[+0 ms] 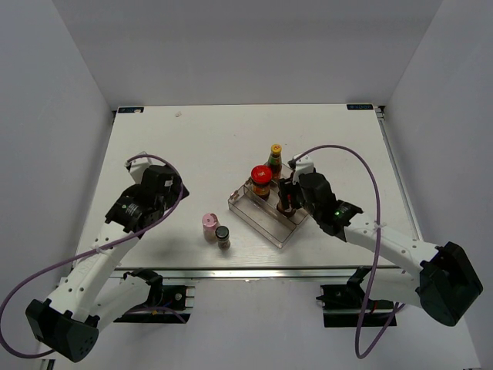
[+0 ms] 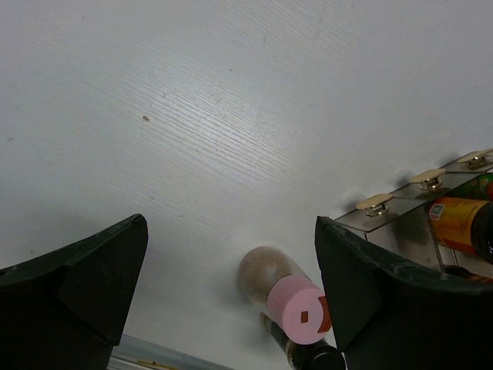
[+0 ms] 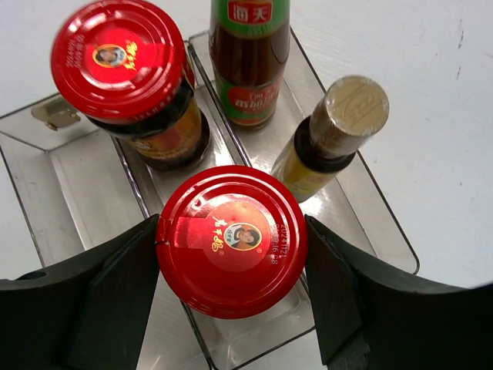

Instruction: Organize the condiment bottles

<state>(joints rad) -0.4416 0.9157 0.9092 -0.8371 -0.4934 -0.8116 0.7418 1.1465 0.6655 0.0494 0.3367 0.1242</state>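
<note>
Glossy red lids top the near jar [image 3: 231,240] and the far jar [image 3: 117,59], each printed with a small portrait badge. The sauce bottle [image 3: 249,62] wears a green-and-red label. The slim bottle [image 3: 339,127] has a tan cap, the shaker [image 2: 296,307] a pink one. The table [image 2: 231,116] is white and finely grained.

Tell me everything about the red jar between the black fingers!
The jar has a shiny round red lid with a small portrait and writing. It stands upright in the clear tray, beside another red-lidded jar. The right gripper has a finger on each side of its lid, touching it.
</note>
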